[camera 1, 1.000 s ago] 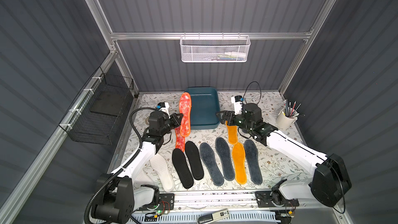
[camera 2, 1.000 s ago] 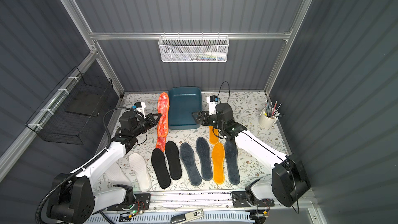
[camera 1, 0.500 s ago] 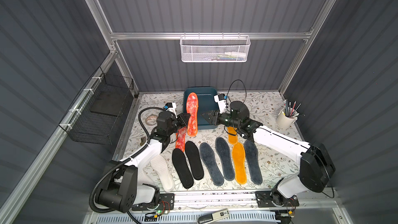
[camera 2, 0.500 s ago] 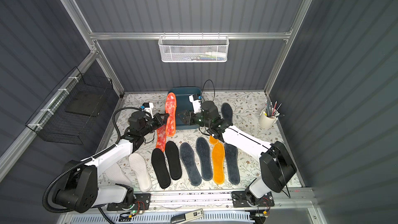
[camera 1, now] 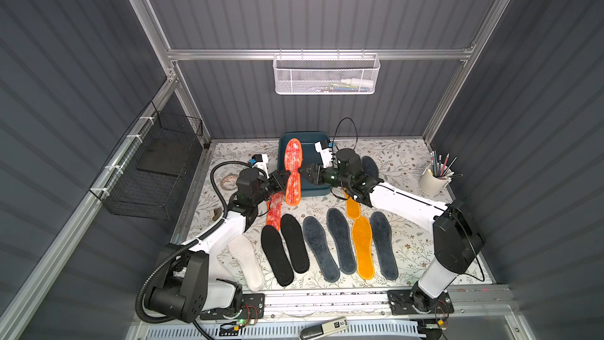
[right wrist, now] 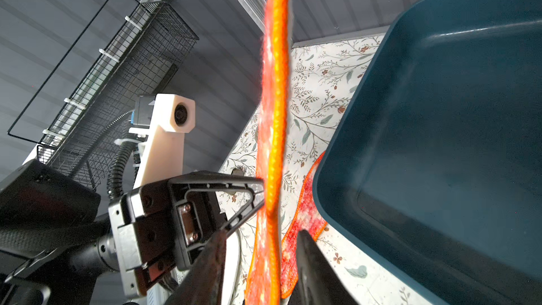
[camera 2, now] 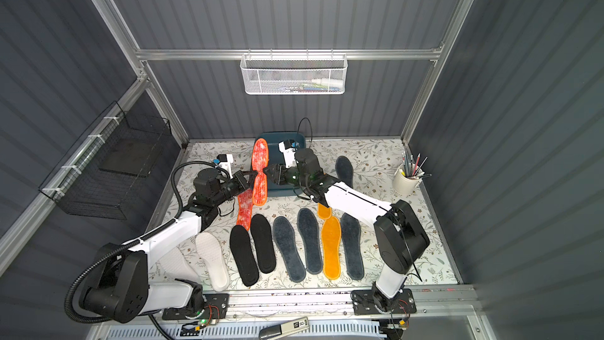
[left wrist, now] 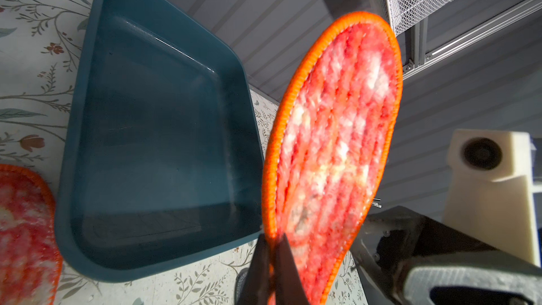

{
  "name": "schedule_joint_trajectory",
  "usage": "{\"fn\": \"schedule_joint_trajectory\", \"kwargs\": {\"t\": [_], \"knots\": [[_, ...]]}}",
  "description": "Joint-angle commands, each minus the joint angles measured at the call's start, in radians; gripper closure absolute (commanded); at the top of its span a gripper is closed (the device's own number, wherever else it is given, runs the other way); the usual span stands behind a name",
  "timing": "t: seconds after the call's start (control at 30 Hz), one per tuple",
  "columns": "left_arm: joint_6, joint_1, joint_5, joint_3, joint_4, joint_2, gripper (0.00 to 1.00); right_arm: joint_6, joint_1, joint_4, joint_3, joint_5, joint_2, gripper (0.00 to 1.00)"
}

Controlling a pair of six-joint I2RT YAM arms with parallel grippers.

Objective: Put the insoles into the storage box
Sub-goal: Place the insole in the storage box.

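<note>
While the left gripper (camera 1: 285,180) is clamped tight on the waist of a red-orange mottled insole (camera 1: 293,161), that insole stands on edge in the air, just beside the storage box (camera 1: 310,189) at its rim on the left arm's side.

The right gripper (camera 1: 302,171) reaches across the front of the box to the same insole. Its fingers (right wrist: 305,247) stand apart on either side of the insole's edge (seen edge-on from the right wrist). A gap shows to each finger, so this gripper has hold of nothing.

A second mottled insole (camera 1: 274,210) lies flat on the table at the box's front corner. In front of the box lie two black insoles (camera 1: 277,260), the grey-blue insoles (camera 1: 322,250), the orange-yellow insoles (camera 1: 362,246) and a white insole (camera 1: 246,261). One more grey-blue insole (camera 1: 369,166) lies beside the box on the right arm's side.
</note>
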Motion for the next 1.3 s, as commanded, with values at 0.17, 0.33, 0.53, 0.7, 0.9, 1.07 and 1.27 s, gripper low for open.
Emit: {"fn": "schedule_joint_trajectory", "kwargs": {"t": [0.17, 0.33, 0.53, 0.7, 0.9, 1.07, 1.27], "knots": [[0.0, -0.005, 0.04, -0.008, 0.03, -0.011, 1.0, 0.02, 0.013, -0.004, 0.056, -0.025, 0.049, 0.86], [0.019, -0.005, 0.054, -0.009, 0.025, -0.023, 1.0, 0.027, 0.014, 0.003, 0.048, -0.012, 0.043, 1.0], [0.09, -0.005, 0.004, 0.011, -0.1, -0.095, 0.01, 0.01, -0.023, -0.027, 0.067, 0.012, 0.033, 1.0], [0.176, -0.005, -0.186, -0.002, -0.309, -0.231, 0.0, 0.009, -0.092, -0.076, 0.162, -0.038, 0.099, 1.0], [0.204, -0.005, -0.376, -0.047, -0.526, -0.392, 0.0, -0.018, -0.131, -0.131, 0.322, -0.073, 0.232, 1.0], [0.214, -0.004, -0.511, -0.066, -0.728, -0.522, 0.0, -0.036, -0.148, -0.172, 0.456, -0.083, 0.352, 1.0], [0.221, -0.005, -0.585, -0.06, -0.903, -0.622, 0.01, -0.068, -0.152, -0.26, 0.632, -0.087, 0.501, 1.0]]}}
